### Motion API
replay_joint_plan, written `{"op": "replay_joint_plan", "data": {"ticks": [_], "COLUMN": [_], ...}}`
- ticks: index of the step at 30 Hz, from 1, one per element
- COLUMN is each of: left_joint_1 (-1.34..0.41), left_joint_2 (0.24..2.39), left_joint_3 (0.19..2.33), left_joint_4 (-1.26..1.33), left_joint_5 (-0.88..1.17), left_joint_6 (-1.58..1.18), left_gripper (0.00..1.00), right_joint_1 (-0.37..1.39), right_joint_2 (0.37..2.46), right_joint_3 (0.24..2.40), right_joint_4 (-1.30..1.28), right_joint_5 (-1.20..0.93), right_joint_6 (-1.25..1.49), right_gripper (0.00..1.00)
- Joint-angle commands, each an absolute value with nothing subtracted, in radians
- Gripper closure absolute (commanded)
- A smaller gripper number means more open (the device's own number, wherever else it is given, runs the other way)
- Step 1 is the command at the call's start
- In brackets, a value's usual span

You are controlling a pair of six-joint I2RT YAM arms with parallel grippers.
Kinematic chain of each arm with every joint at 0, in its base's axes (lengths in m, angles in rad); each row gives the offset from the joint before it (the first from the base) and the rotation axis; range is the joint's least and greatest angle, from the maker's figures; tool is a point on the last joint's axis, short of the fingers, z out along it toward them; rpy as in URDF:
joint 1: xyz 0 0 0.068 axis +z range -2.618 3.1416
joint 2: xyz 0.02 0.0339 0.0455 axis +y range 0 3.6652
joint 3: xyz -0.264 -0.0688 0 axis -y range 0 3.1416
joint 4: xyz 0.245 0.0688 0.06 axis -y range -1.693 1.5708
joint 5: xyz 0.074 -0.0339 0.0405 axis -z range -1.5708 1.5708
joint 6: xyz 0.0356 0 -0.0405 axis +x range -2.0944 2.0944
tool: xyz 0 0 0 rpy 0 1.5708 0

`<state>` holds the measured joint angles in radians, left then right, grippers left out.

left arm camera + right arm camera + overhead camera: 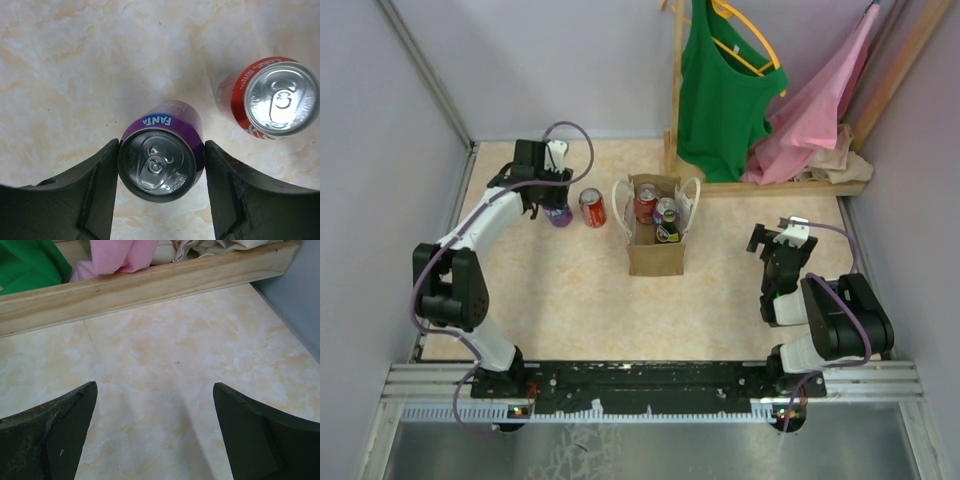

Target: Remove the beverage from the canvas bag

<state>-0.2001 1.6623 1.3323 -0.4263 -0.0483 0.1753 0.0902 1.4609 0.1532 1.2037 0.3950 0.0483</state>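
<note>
The tan canvas bag stands upright mid-table with white rope handles, and several cans show in its open top. A red cola can stands on the table left of the bag and shows again in the left wrist view. My left gripper is at the far left, its jaws pressed on both sides of an upright purple Fanta can that rests on or just above the table. My right gripper is open and empty near the right edge, with bare tabletop between its fingers.
A wooden clothes rack stands at the back right with a green top and a pink garment hanging on it. Its base rail lies just ahead of my right gripper. Walls enclose the table on the left, back and right.
</note>
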Motion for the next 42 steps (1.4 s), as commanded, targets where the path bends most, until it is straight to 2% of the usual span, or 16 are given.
{"op": "replay_joint_plan", "data": {"ticks": [1, 8, 11, 15, 17, 18, 27, 30, 37, 42], "left_joint_1": [-0.193, -0.193, -0.193, -0.193, -0.193, -0.193, -0.193, -0.193, -0.195, -0.216], "left_joint_2": [1.705, 1.741, 1.750, 1.756, 1.757, 1.757, 1.752, 1.748, 1.654, 1.496], "left_joint_3": [1.393, 1.406, 1.407, 1.409, 1.410, 1.411, 1.430, 1.442, 1.456, 1.416], "left_joint_4": [-0.409, -0.414, -0.418, -0.429, -0.432, -0.433, -0.427, -0.423, -0.425, -0.361], "left_joint_5": [-0.098, -0.098, -0.103, -0.102, -0.107, -0.111, -0.122, -0.116, -0.098, 0.046], "left_joint_6": [0.170, 0.172, 0.167, 0.161, 0.157, 0.157, 0.155, 0.155, 0.153, 0.192], "left_gripper": [1.00, 1.00, 0.92, 0.71, 0.52, 0.47, 0.11, 0.08, 0.09, 0.10], "right_joint_1": [0.084, 0.084, 0.084, 0.084, 0.084, 0.084, 0.084, 0.084, 0.084, 0.084], "right_joint_2": [1.453, 1.453, 1.453, 1.453, 1.453, 1.453, 1.453, 1.453, 1.452, 1.453], "right_joint_3": [0.172, 0.172, 0.172, 0.172, 0.172, 0.171, 0.172, 0.172, 0.172, 0.172], "right_joint_4": [1.249, 1.249, 1.249, 1.248, 1.249, 1.249, 1.248, 1.249, 1.249, 1.249], "right_joint_5": [0.403, 0.402, 0.402, 0.401, 0.402, 0.401, 0.402, 0.402, 0.401, 0.402], "right_joint_6": [0.049, 0.050, 0.050, 0.050, 0.050, 0.050, 0.051, 0.051, 0.050, 0.051], "right_gripper": [0.01, 0.01, 0.01, 0.01, 0.01, 0.01, 0.01, 0.01, 0.01, 0.01]}}
